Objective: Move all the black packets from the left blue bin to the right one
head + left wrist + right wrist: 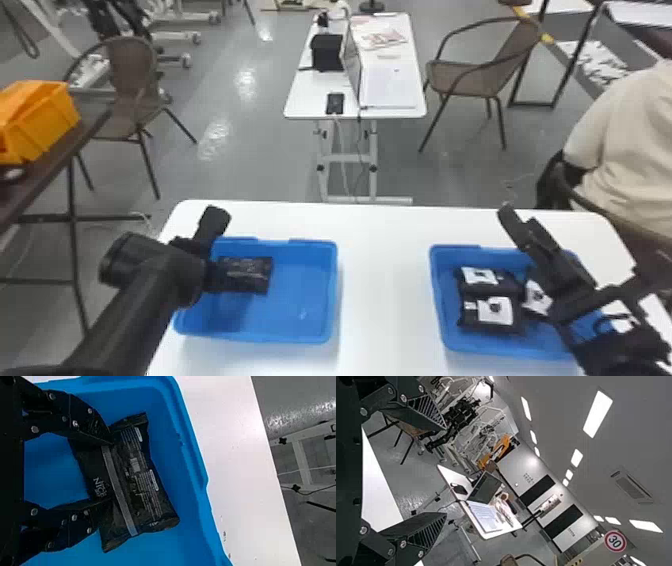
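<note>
From the near left, the left arm (135,305) leans in over the left blue bin (300,312), and from the near right, the right arm (565,280) stands over the right blue bin (440,305). Both bins sit on 1 white table (385,280), well apart.

The left gripper (111,470) is down at 1 black packet (130,479), its 2 fingers moderately apart, narrower than those of the other gripper, with the tips over the packet's upper face. I cannot tell how firmly they touch it. The packet lies inside the left bin, towards its far left corner. The right gripper (446,471) has its 2 fingers spread wide, with nothing between them.

In the right bin I count at least 3 packets with white labels: a nearer one (492,312), a farther one (480,280) just beside it, and a third (539,297) to their right, partly behind the arm. More could be hidden there.

So the job looks nearly done: 3 or more across, 1 seen to go. The next move probably calls for closing on that last packet, lifting it over the rim and carrying it right; being soft, it may slip or fold.

Farther off stand a small table (310,95) and 2 brown chairs, 1 left (125,70) and 1 right (480,77).
</note>
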Controlling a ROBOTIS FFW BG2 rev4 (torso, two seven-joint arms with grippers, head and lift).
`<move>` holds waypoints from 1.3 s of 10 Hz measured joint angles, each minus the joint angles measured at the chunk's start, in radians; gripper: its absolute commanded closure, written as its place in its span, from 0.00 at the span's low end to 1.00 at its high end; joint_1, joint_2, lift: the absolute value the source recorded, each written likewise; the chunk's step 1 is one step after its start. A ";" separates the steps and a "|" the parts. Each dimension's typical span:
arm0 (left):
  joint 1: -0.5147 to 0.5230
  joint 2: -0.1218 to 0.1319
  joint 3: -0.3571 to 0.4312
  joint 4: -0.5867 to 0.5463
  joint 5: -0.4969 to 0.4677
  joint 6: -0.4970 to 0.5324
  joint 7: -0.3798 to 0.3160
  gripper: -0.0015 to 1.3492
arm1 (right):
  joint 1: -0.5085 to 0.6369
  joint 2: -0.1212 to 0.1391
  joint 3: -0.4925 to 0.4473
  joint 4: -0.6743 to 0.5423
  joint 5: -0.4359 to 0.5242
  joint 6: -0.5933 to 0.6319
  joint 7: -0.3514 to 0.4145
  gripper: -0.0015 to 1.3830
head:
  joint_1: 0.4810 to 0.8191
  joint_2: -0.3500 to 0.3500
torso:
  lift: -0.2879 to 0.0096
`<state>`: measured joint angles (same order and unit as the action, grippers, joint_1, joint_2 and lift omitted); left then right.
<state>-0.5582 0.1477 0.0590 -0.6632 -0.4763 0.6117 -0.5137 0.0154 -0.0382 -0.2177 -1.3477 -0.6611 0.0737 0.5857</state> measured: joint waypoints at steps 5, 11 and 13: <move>-0.007 -0.002 0.003 0.000 -0.034 -0.082 -0.113 0.66 | -0.006 0.003 0.000 0.009 -0.001 0.011 0.020 0.20 | 0.63 0.59 | 0.97; 0.053 -0.025 0.061 -0.026 -0.111 -0.165 -0.130 0.90 | -0.001 0.008 0.011 0.016 -0.017 0.025 0.026 0.20 | 0.63 0.59 | 0.97; 0.128 -0.027 0.068 -0.166 -0.049 -0.216 -0.149 0.90 | 0.006 0.012 0.014 0.015 -0.018 0.028 0.026 0.20 | 0.63 0.58 | 0.97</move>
<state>-0.4299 0.1202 0.1272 -0.8289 -0.5248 0.3955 -0.6623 0.0212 -0.0263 -0.2037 -1.3329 -0.6795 0.1019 0.6120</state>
